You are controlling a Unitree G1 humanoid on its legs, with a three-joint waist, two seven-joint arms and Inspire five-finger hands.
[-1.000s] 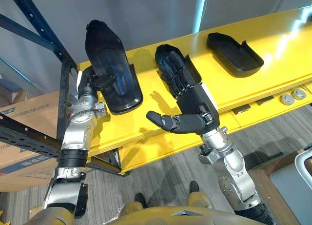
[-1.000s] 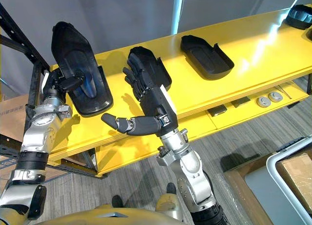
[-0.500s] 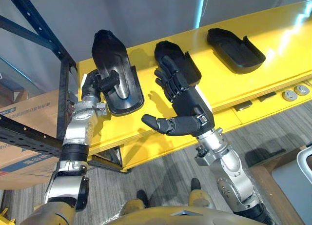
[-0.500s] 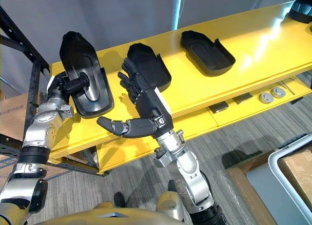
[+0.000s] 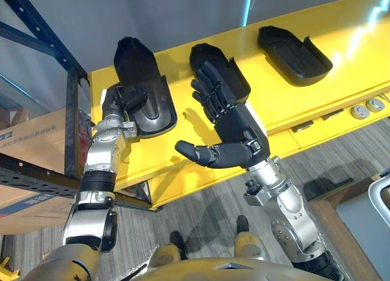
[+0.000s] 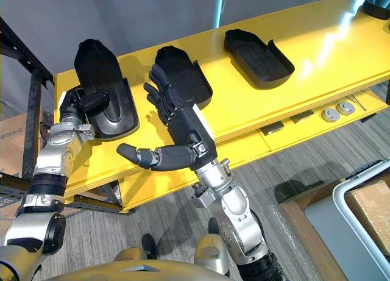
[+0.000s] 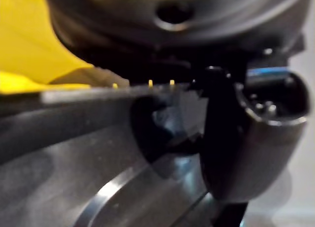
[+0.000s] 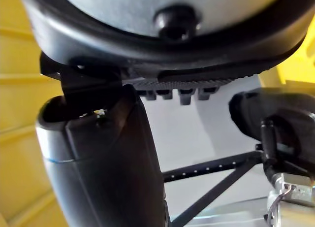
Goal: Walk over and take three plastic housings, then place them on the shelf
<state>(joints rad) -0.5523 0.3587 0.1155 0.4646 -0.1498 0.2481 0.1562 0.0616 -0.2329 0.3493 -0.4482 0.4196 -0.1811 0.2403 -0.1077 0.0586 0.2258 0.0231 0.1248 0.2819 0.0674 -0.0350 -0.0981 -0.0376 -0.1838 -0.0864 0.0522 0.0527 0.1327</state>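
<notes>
Grey wall (image 5: 183, 13) behind a dark rack frame (image 5: 72, 122), grey streaked floor (image 5: 201, 214) (perhaps carpet), a cardboard box (image 5: 27, 144) at left.

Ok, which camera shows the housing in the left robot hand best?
The right eye view: the whole housing shows, gripped by the left robot hand at the shelf end. The left eye view shows much the same; the left wrist view catches a patch from close.

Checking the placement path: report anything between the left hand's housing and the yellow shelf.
Nothing visible does. The left hand grips the housing at the left end of the shelf; the middle housing lies beside it, apart, by the open right hand.
</notes>
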